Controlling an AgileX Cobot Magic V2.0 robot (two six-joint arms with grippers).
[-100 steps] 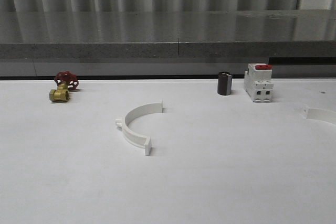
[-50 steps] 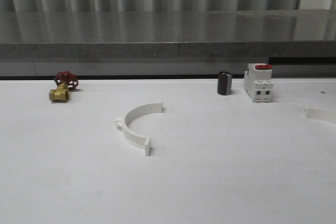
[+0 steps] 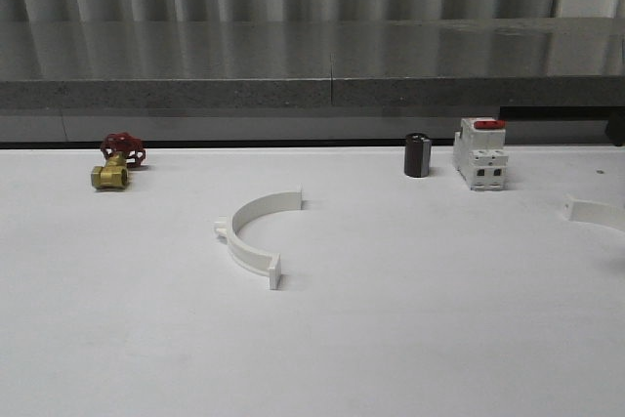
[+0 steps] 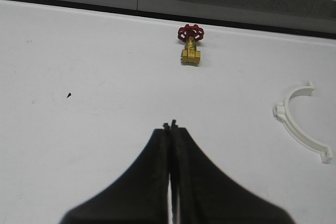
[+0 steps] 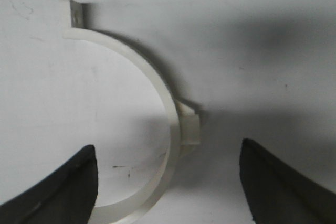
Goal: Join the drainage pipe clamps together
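One white drainage pipe clamp (image 3: 252,237) lies flat near the middle of the white table (image 3: 410,329); the left wrist view has it as clamp (image 4: 302,121), well to the side of my left gripper (image 4: 169,125), which is shut on nothing. A second clamp (image 3: 593,212) lies at the table's right edge, partly cut off. In the right wrist view that clamp (image 5: 170,114) curves between the wide-open fingers of my right gripper (image 5: 168,153), which hovers close over it without touching.
A brass valve with a red handwheel (image 3: 117,164) sits at the back left. A dark cylinder (image 3: 417,155) and a white breaker with a red switch (image 3: 480,153) stand at the back right. A grey ledge (image 3: 312,95) runs behind the table.
The clamp at the right edge looks the same in the front view. The middle clamp has not moved.
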